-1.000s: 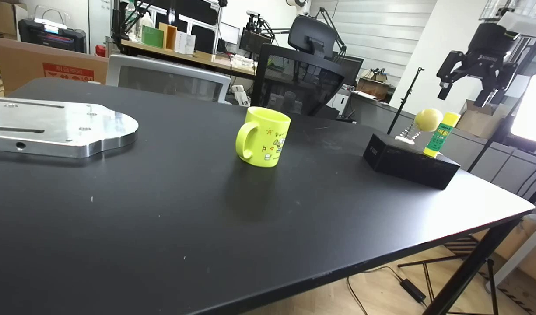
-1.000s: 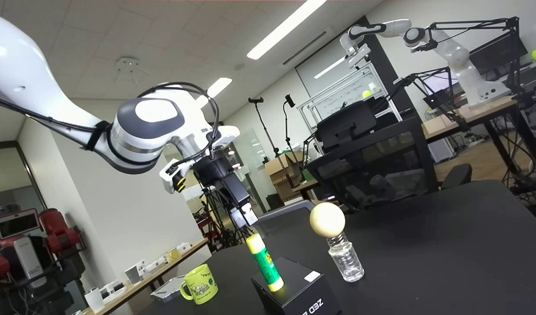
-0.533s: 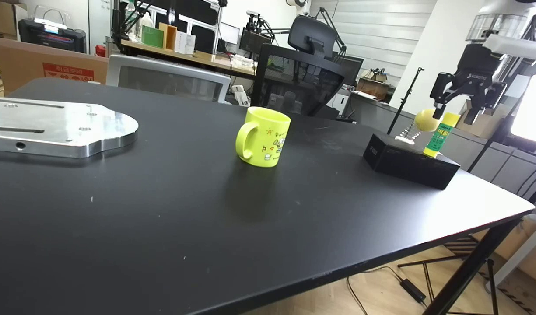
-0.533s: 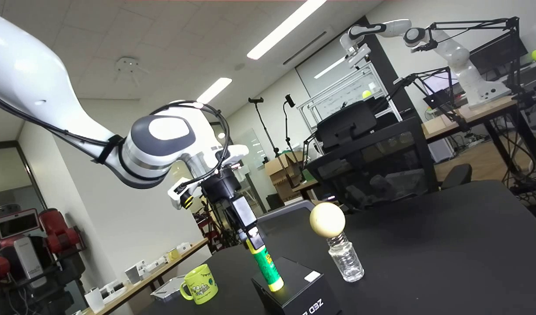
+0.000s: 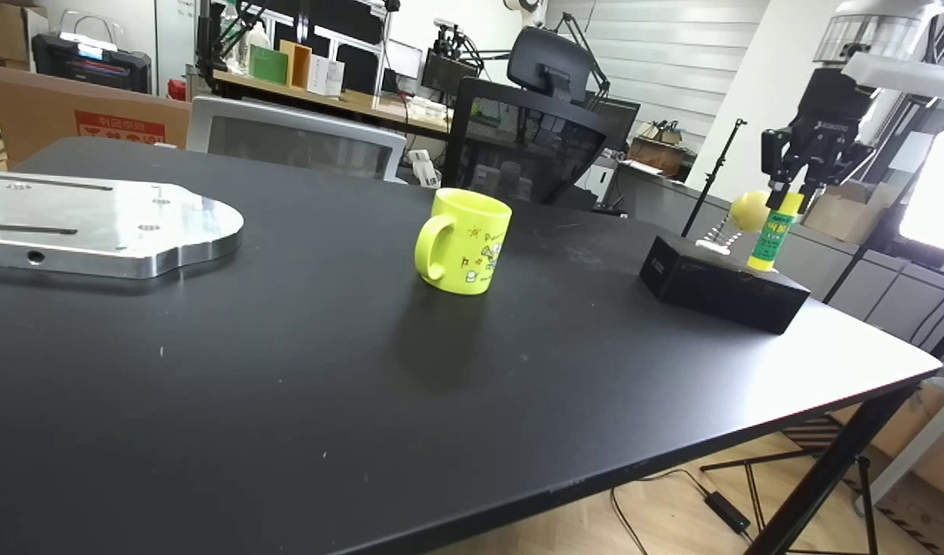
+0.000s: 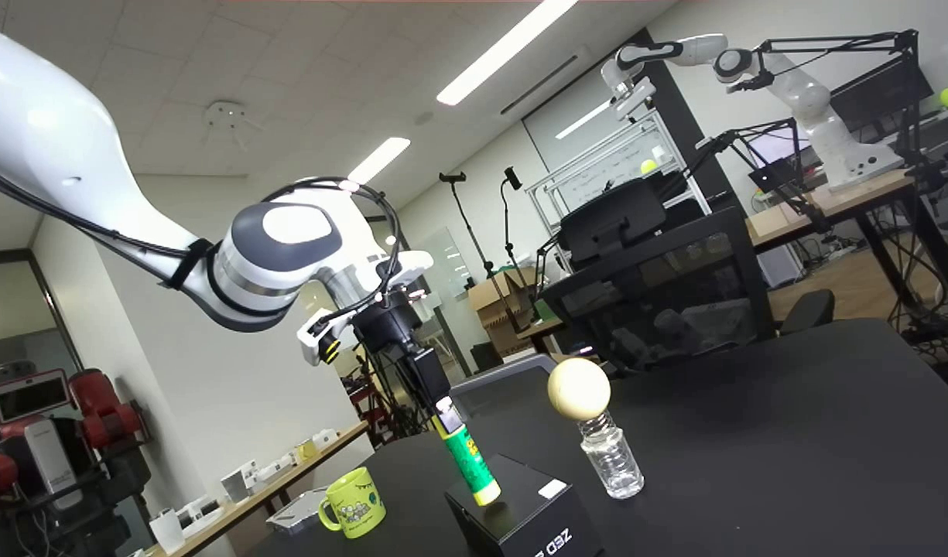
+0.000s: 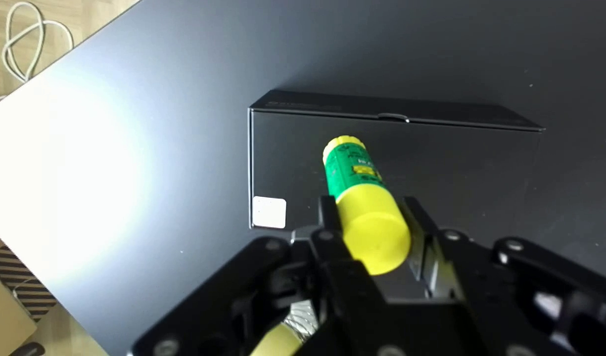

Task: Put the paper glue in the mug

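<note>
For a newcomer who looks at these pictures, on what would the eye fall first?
Probably the bright yellow-green mug on the dark table. Next come the paper glue, its yellow cap gripped by the pincer over the black box, and the pale ball on a clear bottle.

"Right below your claw [image 7: 370, 210]: the box [image 5: 718, 285]."
"And near the claw, the ball [image 6: 579, 389] on its bottle [image 6: 611, 462]. Where can you pass?"
"Out from the claw, over bare table [image 5: 576, 331] between box and mug [image 5: 468, 243]."

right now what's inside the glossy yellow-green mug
In the mug, only its upper inner wall shows; the near side covers the bottom, so anything there is hidden.
</note>
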`<state>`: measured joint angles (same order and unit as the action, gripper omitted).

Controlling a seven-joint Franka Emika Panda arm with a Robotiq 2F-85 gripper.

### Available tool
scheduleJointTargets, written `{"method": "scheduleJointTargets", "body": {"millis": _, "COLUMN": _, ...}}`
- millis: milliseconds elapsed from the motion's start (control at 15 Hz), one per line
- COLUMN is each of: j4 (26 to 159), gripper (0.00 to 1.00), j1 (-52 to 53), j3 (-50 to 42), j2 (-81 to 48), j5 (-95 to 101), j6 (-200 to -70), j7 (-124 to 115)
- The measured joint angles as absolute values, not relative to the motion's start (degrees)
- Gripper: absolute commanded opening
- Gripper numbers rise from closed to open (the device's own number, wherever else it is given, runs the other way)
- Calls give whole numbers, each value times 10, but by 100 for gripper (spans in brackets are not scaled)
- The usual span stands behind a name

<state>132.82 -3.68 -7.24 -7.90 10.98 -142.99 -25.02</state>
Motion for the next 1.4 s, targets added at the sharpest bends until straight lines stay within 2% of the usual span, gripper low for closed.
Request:
{"method": "scheduleJointTargets", "body": {"millis": 133, "j4": 1318, "gripper": 9, "j1": -27, "j3": -65, "j2": -59, "j5": 108, "j6": -1411, "j7": -247}}
{"method": "scheduleJointTargets", "body": {"millis": 200, "j4": 1312, "gripper": 34, "j1": -22, "j3": -60, "j2": -45, "j5": 108, "j6": -1392, "j7": -244}}
{"method": "scheduleJointTargets", "body": {"millis": 400, "j4": 1296, "gripper": 34, "j1": -8, "j3": -43, "j2": -2, "j5": 110, "j6": -1327, "j7": -238}}
{"method": "scheduleJointTargets", "body": {"millis": 600, "j4": 1296, "gripper": 34, "j1": -7, "j3": -43, "j2": 5, "j5": 111, "j6": -1320, "j7": -235}}
{"method": "scheduleJointTargets", "body": {"millis": 667, "j4": 1296, "gripper": 9, "j1": -8, "j3": -43, "j2": 4, "j5": 111, "j6": -1320, "j7": -234}}
{"method": "scheduleJointTargets", "body": {"millis": 1067, "j4": 1273, "gripper": 9, "j1": -3, "j3": -24, "j2": -26, "j5": 110, "j6": -1327, "j7": -236}}
{"method": "scheduleJointTargets", "body": {"millis": 1400, "j4": 1199, "gripper": 9, "j1": 53, "j3": 32, "j2": -89, "j5": 101, "j6": -1330, "j7": -238}}
